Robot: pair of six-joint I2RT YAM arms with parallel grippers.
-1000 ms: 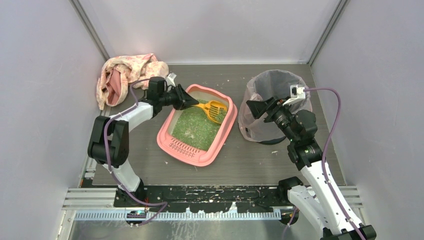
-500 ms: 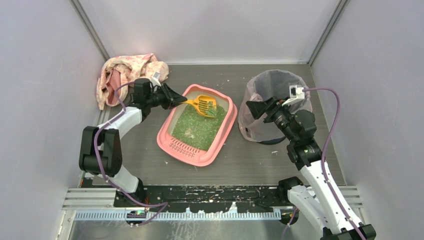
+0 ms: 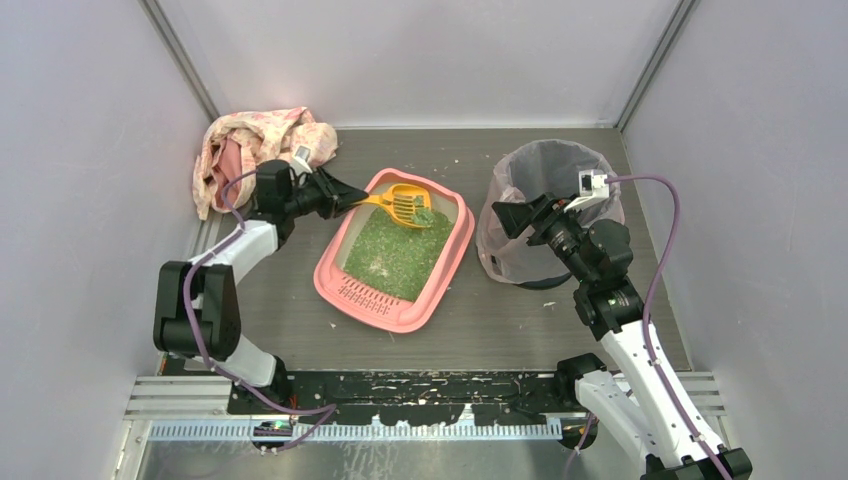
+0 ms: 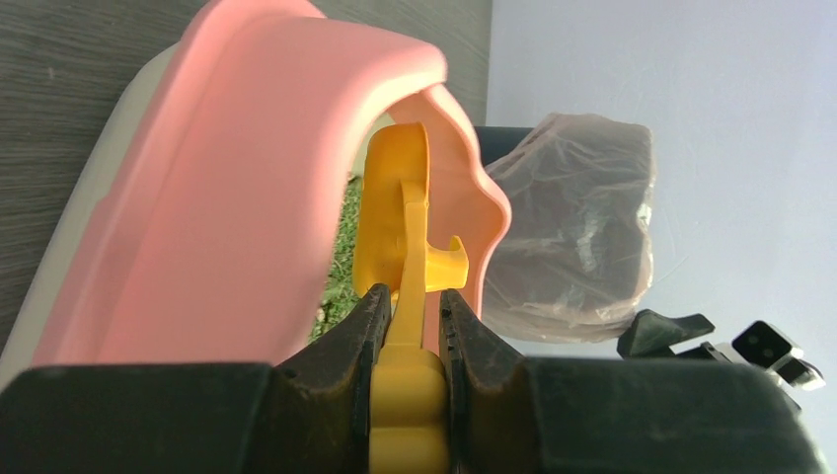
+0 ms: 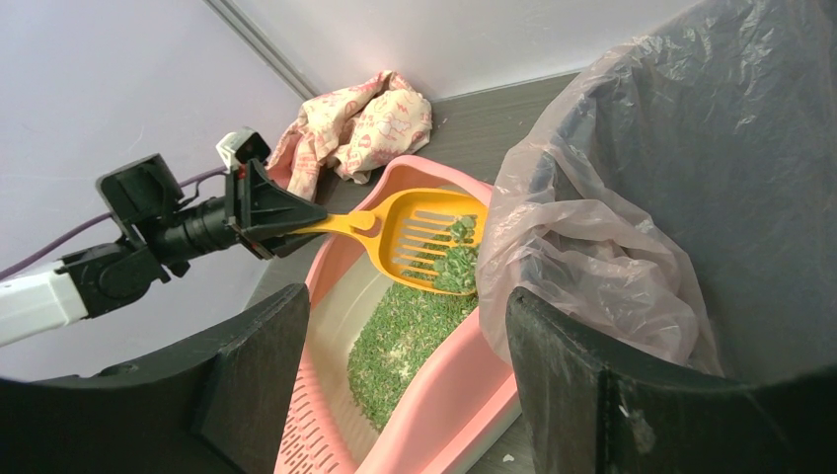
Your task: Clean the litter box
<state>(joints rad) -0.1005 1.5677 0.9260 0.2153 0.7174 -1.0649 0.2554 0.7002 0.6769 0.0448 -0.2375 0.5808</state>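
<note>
The pink litter box (image 3: 385,312) lies mid-table with green granules (image 3: 395,250) inside. My left gripper (image 3: 350,200) is at its far left corner, shut on the handle of a yellow slotted scoop (image 3: 405,205). The left wrist view shows both jaws pressed on the handle (image 4: 405,336), beside the box's pink wall (image 4: 247,197). From the right wrist, the scoop (image 5: 424,232) hangs above the box (image 5: 464,415) with green clumps (image 5: 454,262) in its blade. My right gripper (image 3: 510,215) stands open and empty at the bin's left side, its fingers (image 5: 257,375) wide apart.
A dark round bin with a translucent pinkish bag (image 3: 545,165) stands right of the box, close to its corner. A crumpled floral cloth (image 3: 255,150) lies at the back left. Stray granules dot the table (image 3: 520,330). Grey walls close in on three sides.
The left arm has drawn back to the left, pulling the scoop from the box's right side toward its far left end with granules on it. The right arm has not moved.
</note>
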